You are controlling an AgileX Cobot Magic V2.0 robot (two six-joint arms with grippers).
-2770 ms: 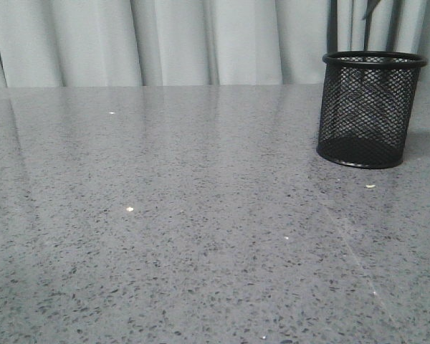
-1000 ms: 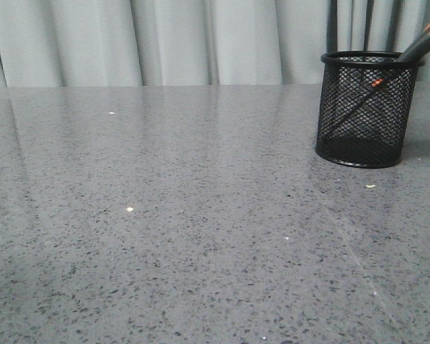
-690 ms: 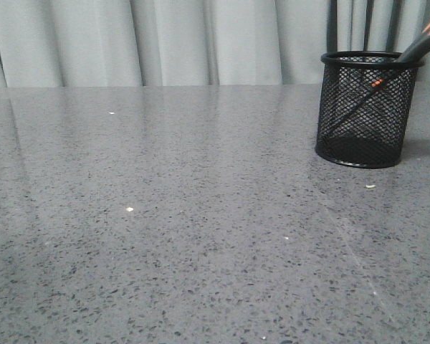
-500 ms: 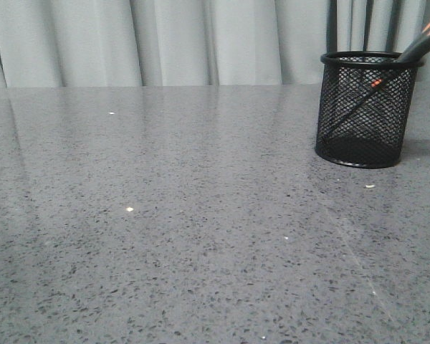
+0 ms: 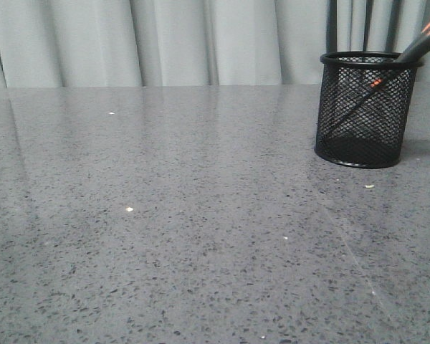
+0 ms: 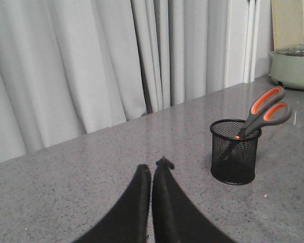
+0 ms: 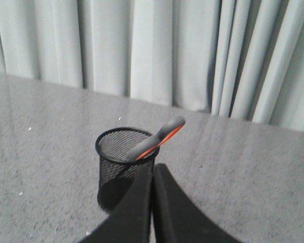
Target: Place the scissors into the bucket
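The black mesh bucket stands upright at the table's far right. The scissors stand in it, blades down, the grey and orange handles leaning out over the rim. Both show in the left wrist view, bucket and scissors, and in the right wrist view, bucket and scissors. My left gripper is shut and empty, well away from the bucket. My right gripper is shut and empty, close to the bucket. Neither gripper shows in the front view.
The grey speckled table runs back to a pale curtain. A pale green lidded pot stands at the table's far corner in the left wrist view. A small crumb lies in front of the bucket.
The bucket was empty 2.8 s ago; the scissors now stand in it. Since 1 s ago nothing has visibly moved.
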